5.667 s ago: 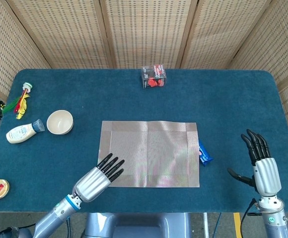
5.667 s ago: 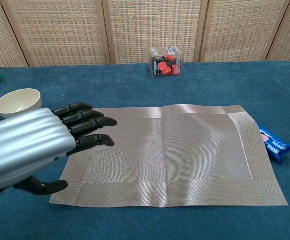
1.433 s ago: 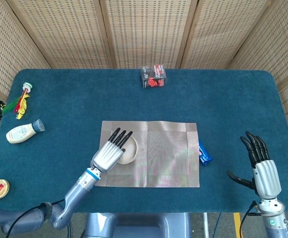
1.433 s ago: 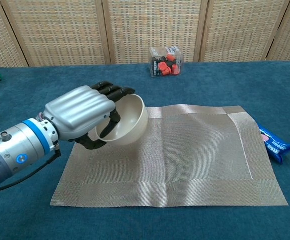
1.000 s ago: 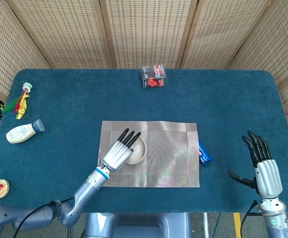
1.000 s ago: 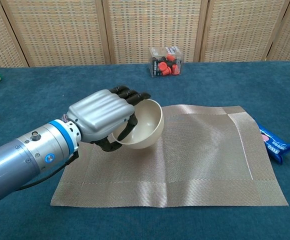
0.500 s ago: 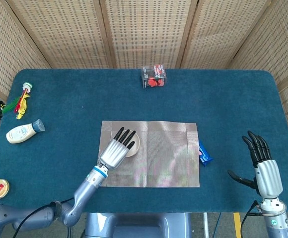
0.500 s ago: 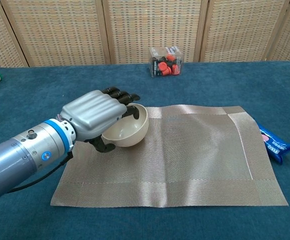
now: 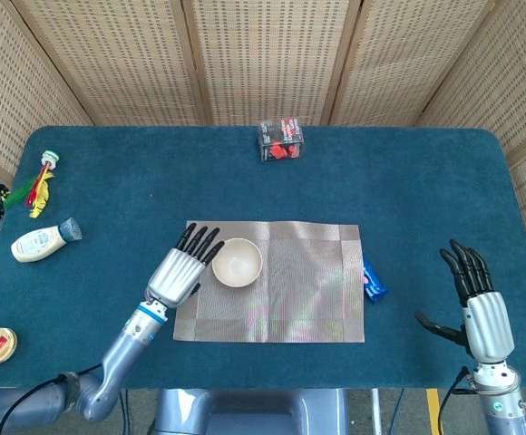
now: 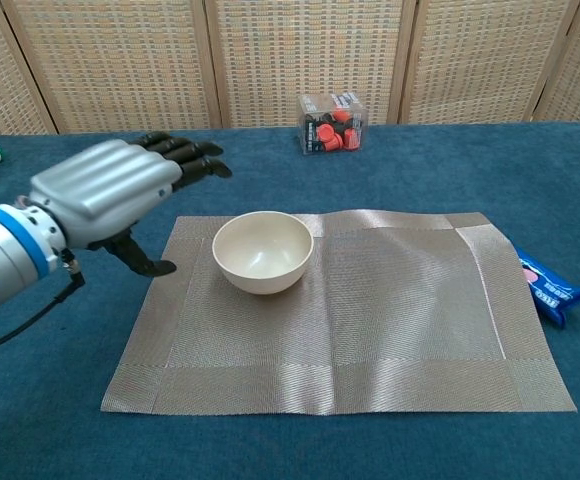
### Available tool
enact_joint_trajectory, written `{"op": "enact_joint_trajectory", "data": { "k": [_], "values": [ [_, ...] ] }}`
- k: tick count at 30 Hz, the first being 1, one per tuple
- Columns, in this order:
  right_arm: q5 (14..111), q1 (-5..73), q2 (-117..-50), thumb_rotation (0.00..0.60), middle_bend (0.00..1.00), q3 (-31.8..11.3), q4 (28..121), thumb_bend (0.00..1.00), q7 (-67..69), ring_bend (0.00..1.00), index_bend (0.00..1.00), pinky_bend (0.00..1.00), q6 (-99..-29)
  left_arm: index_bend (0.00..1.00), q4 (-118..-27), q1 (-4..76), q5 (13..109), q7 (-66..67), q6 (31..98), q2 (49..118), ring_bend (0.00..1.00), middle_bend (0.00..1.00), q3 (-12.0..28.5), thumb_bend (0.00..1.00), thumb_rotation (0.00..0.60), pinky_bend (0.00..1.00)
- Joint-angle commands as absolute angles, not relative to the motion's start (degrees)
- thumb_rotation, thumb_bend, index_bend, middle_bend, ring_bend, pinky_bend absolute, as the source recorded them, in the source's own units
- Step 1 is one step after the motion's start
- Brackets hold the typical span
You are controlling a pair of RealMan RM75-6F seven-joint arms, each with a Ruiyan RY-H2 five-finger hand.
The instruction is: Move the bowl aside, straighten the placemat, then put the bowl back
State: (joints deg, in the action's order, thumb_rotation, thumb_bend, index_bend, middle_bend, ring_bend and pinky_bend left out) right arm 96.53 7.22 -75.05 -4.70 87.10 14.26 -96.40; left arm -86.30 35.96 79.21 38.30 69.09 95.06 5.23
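Resting upright on placemat: bowl | table: blue cloth | backdrop: woven screens | both hands empty, fingers spread

The bowl sits upright on the placemat, just beside the empty left hand.

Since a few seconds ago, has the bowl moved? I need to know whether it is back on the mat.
Yes. The bowl went from the bare table near the bottle rightward onto the placemat's left part; the left hand is beside it, open.
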Motion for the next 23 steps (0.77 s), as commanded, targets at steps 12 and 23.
{"op": "enact_joint_trajectory", "data": {
  "k": [12,23],
  "values": [
    [96.2,7.4,-74.3,0.600,0.00,-4.2,87.0,0.24,9.6,0.00,0.10,0.00,-94.5,0.02,-95.3,19.0,88.0,26.6,89.7,78.6,0.00,0.00,-3.2,0.18,0.600,0.00],
    [92.5,8.0,-69.9,0.600,0.00,-2.8,91.0,0.24,2.6,0.00,0.10,0.00,-87.3,0.01,-90.5,9.3,92.1,18.4,98.8,75.5,0.00,0.00,-6.7,0.17,0.600,0.00]
  ]
}}
